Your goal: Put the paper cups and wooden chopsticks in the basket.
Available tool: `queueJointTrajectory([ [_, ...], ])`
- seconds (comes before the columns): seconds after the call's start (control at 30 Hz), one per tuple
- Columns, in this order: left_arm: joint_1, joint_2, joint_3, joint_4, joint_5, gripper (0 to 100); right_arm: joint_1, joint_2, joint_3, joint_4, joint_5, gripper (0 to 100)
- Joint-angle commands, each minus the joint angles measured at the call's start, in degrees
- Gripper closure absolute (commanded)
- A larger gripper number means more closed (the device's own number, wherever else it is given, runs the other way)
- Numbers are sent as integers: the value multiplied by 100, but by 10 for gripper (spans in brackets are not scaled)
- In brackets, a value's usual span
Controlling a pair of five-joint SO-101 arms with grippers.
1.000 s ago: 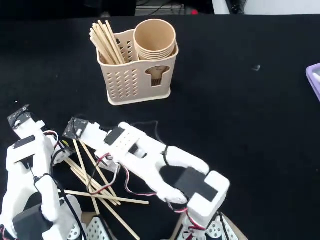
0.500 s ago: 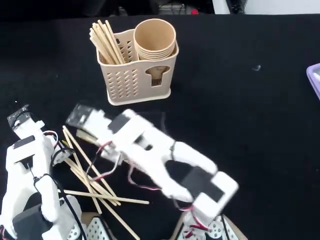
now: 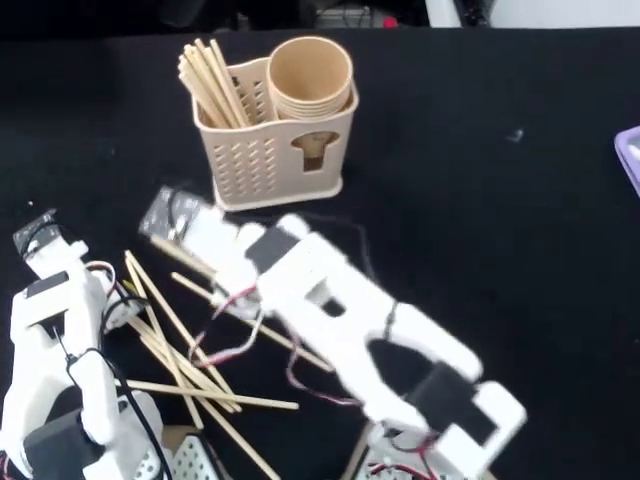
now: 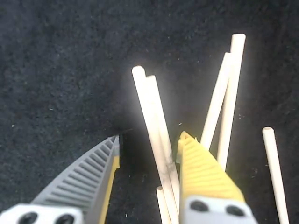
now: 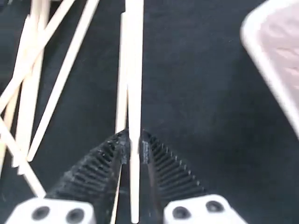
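Basket [image 3: 260, 165] stands upright at the far side of the bench [image 3: 480, 200] and has two compartments. In the high view, the left one holds a bundle of chopsticks [image 3: 210, 80], roughly seven, leaning out over the rim. The right one holds one stack of cups [image 3: 310, 75], about five nested; the rims are too tight for a sure count.

Right pincer [image 5: 133, 137] is clenched on one chopstick [image 5: 134, 70], which runs straight out past the fingertips. A second stick lies right alongside; can't tell if it is gripped too. The basket wall is near it in the right wrist view.

Left pincer [image 4: 149, 136] is released and low over the bench, with two touching sticks [image 4: 152, 112] between its fingers. That view shows six stick ends.

Loose chopsticks [image 3: 180, 350] lie crossed on the near-left bench between the arms, roughly seven, overlapping.

One purple tray edge [image 3: 630, 150] sits at the far right.
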Motion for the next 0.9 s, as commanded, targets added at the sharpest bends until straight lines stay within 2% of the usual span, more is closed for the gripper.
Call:
queueJointTrajectory([
  [0.0,-136,-44,-224,-53,-9,801,-97,549,84,-730,9,987],
  [0.13,-136,-44,-224,-53,-9,801,-97,1262,-321,-633,-97,975],
  [0.3,-136,-44,-233,-53,-9,801,-105,1710,-822,-202,-334,861],
  [0.43,-136,-44,-233,-53,-9,801,-193,1727,-866,-141,-334,884],
  [0.73,-136,-44,-224,-53,-18,801,-334,497,-769,422,-413,890],
  [0.87,-136,-44,-233,-53,-18,801,-615,312,-303,70,-563,825],
])
